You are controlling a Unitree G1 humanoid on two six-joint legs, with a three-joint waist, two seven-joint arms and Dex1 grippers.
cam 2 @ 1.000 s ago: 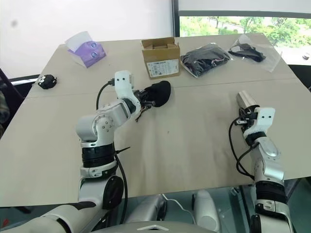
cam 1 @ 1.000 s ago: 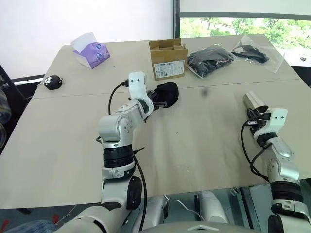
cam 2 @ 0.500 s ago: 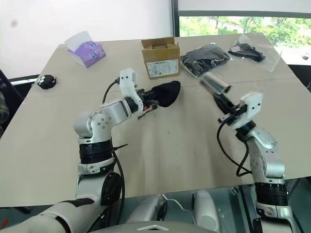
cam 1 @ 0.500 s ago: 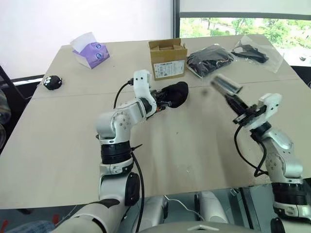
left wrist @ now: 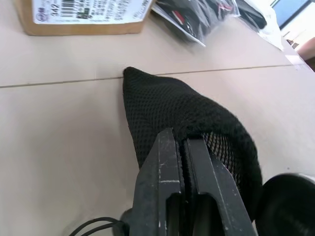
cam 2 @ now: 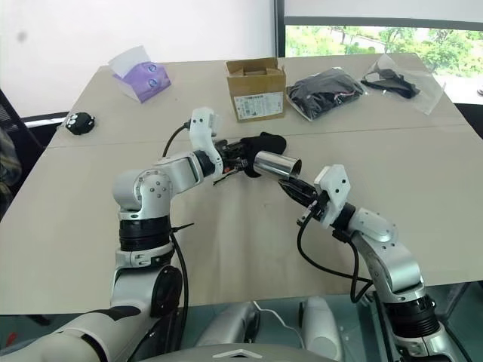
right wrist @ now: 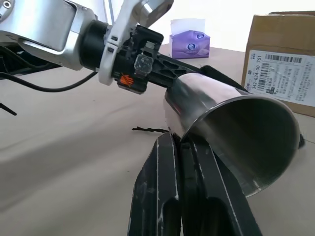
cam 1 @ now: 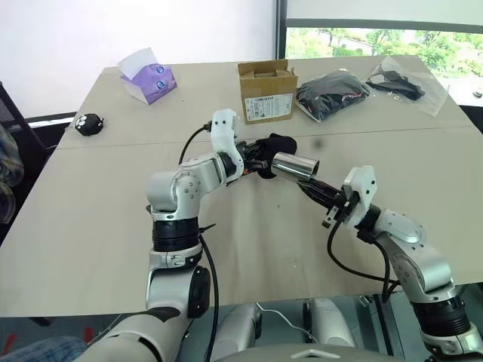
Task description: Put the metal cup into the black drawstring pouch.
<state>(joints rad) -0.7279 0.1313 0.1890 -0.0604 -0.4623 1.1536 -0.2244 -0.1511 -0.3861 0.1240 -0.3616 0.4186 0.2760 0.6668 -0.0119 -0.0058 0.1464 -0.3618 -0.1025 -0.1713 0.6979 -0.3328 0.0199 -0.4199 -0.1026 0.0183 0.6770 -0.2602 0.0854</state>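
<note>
Both claws are clamped tight: the left claw (cam 1: 255,161) pinches the black drawstring pouch (cam 1: 273,145), and the right claw (cam 1: 311,188) holds the metal cup (cam 1: 294,165) just beside it above the bench (cam 1: 90,219). Next, I think, the cup's bottom must slide into the pouch's mouth.

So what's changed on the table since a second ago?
The right gripper, shut on the metal cup by its rim, swung it from the table's right side in toward the middle, tipping it onto its side with the base toward the black drawstring pouch. The left gripper stayed shut on the pouch, barely shifting. The cardboard box, tissue box and bagged black bundles stayed put.
</note>
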